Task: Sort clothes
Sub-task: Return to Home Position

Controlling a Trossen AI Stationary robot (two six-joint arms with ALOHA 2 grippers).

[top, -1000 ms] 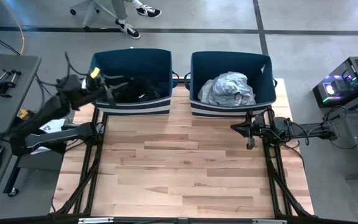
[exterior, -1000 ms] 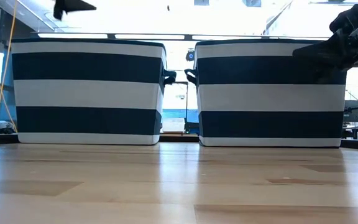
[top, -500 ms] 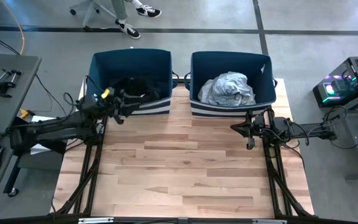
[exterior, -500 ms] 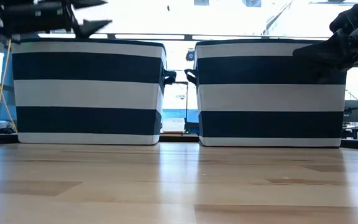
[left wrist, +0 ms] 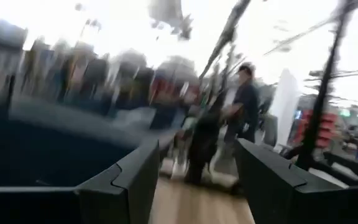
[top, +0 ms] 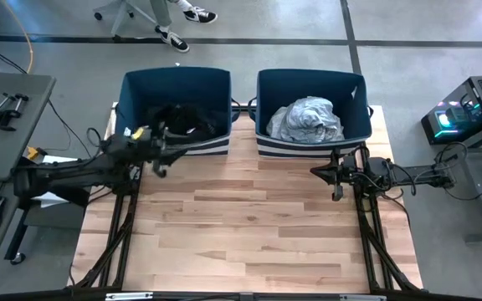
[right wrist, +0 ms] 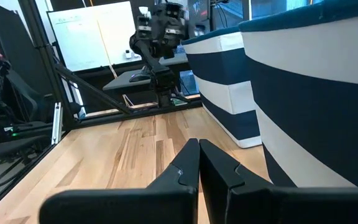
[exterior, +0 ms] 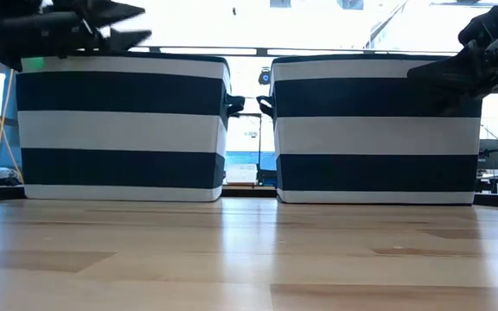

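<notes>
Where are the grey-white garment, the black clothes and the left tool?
grey-white garment (top: 310, 119): high view, on the middle of the crumpled bundle.
black clothes (top: 184, 119): high view, on the middle of the dark heap.
left tool (top: 164, 152): high view, midway between its open fingertips.

At worktop level you can't see into the left navy-and-white striped fabric bin (exterior: 119, 130) or the right striped bin (exterior: 374, 130); the walls hide every garment. From above, the black clothes heap (top: 182, 119) reads as one dark lump, so there's no counting pieces. Past your left pincer (left wrist: 197, 158) the room's all smear. The person's shoes (top: 174, 38) are cropped by the top edge.
</notes>
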